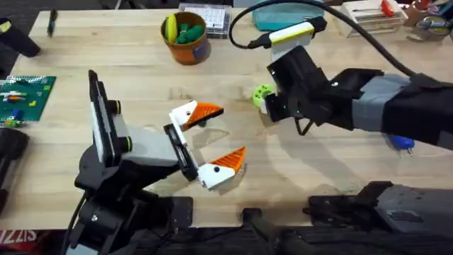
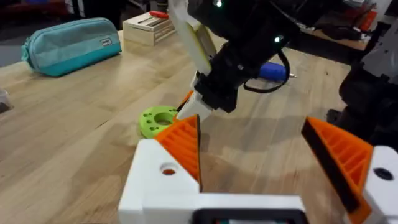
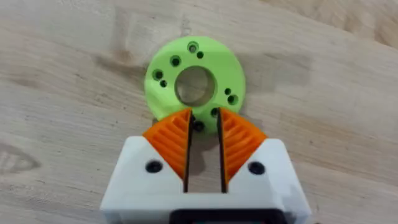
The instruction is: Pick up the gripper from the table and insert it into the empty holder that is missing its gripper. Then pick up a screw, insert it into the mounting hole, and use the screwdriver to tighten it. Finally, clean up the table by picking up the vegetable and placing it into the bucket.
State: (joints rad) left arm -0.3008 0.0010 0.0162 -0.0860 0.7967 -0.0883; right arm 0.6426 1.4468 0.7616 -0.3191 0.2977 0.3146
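Matt wooden table [image 1: 141, 78], matt green plastic ring [image 3: 194, 78], ribbed orange pads [image 3: 171, 138]

We see the surface [image 1: 141, 57] evenly and brightly lit from above, with soft, pale shadows lying under both arms in the overhead view. Near the bottom edge of that view the dark arm bases blur. In the left wrist view the right arm looms dark and smeared, and the background is soft. The right wrist view is crisp on the green ring [image 3: 194, 78], which casts a faint shadow.
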